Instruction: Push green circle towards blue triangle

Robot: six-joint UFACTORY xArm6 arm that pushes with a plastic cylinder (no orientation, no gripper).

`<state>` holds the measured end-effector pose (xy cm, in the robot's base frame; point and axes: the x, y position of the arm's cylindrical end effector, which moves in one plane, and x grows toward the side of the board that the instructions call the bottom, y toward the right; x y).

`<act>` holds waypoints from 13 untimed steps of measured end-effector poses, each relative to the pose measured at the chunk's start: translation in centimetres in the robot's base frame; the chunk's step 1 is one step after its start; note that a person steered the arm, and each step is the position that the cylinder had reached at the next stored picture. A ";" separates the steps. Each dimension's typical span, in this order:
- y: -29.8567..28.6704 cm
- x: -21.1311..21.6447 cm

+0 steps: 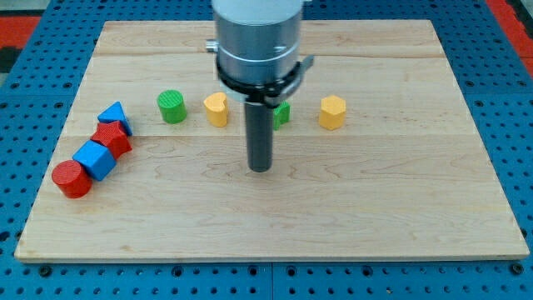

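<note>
The green circle stands on the wooden board at the upper left. The blue triangle lies a short way to its left, at the top of a diagonal cluster. My tip rests on the board near the middle, below and to the right of the green circle, apart from every block.
A red block, a blue cube and a red cylinder run down-left from the triangle. A yellow block sits right of the green circle. Another green block is partly hidden behind the rod. A yellow hexagon stands further right.
</note>
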<state>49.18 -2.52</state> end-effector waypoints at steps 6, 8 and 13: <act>-10.6 -8.0; -9.7 -12.1; -6.3 -17.7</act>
<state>31.44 -8.86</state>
